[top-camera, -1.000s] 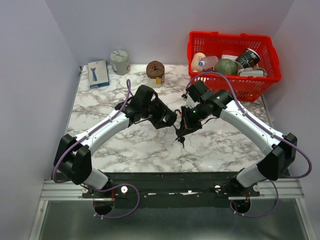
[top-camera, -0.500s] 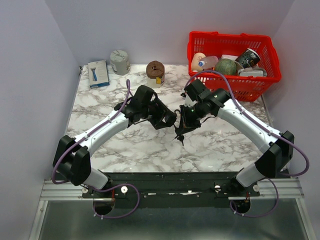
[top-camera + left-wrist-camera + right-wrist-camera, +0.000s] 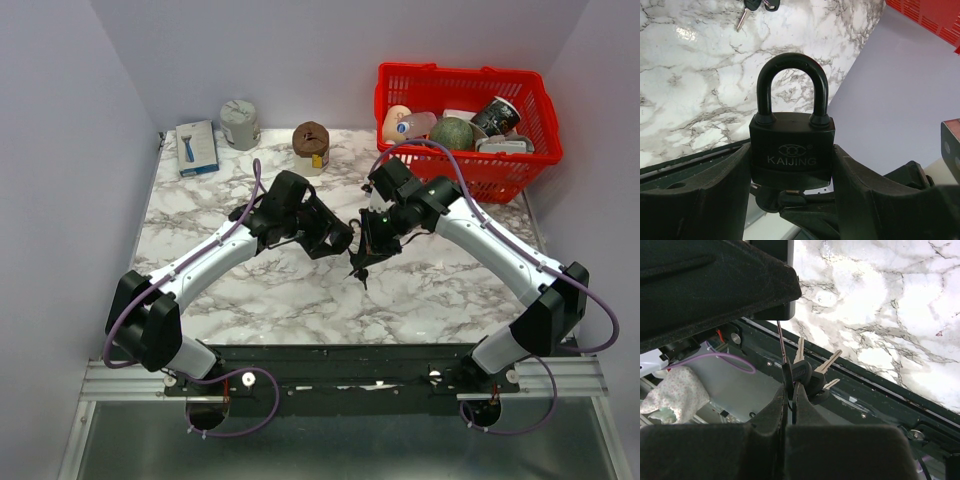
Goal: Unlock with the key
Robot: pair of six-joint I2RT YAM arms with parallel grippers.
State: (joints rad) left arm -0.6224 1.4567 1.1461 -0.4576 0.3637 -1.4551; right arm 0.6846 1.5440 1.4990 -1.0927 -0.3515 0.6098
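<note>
Black metal padlock (image 3: 791, 142), "KAIJING" on its face, clamped upright in left tool (image 3: 791, 167). Jaws part-way open, pressed on both sides of the lock body. Shackle up, w/ both legs seated in the body. Held above the table (image 3: 280, 295), approx. mid-table in top view, left tool (image 3: 338, 238) pointing toward the right one.

Right tool (image 3: 791, 402) closed down to a thin slit, pinching the key bunch (image 3: 807, 374) by a black head. Prob. just one key gripped and the rest hanging off the ring, though hard to tell in that dark wrist view. Silver blades fanned up and to the right.

In top view, right tool (image 3: 365, 250) just beside the left tool, tips near but apart. Key bunch (image 3: 360, 275) dangling below, over white-grey marble. Same bunch at top edge of left wrist view (image 3: 754, 5), apart from the padlock.

Further back: red basket (image 3: 480, 172) w/ assorted items at far right corner. Blue-white box (image 3: 196, 147), grey can (image 3: 239, 124) and brown jar-like item (image 3: 311, 145) along far edge.
</note>
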